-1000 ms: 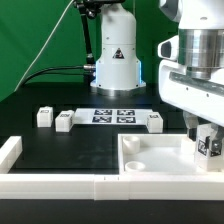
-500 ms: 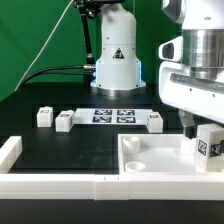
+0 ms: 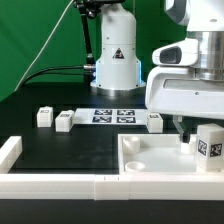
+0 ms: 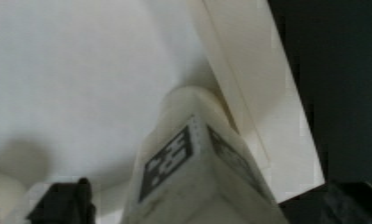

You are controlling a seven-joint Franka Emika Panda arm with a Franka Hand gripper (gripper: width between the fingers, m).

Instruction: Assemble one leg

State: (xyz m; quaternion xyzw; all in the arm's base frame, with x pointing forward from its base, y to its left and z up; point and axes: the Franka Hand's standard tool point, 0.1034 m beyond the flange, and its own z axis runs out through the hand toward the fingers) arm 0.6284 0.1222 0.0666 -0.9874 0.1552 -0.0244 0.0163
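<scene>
Leg (image 3: 209,147) stands upright on the panel (image 3: 150,158), at its corner toward the exterior view's right, tag facing out. Gripper (image 3: 182,128) sits just behind the leg, apart from it; fingers mostly hidden by the arm body, but open.

Risk: leg prob. not fully seated in its socket, so a brush from the gripper could tip it.

Hidden: socket under the leg. Wrist view is blurry, showing the leg (image 4: 192,165) close up against the panel (image 4: 76,80).

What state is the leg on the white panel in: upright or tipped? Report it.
Upright. The leg stands on end at the panel corner on the exterior view's right, tag facing the camera. The end effector has let go.
</scene>
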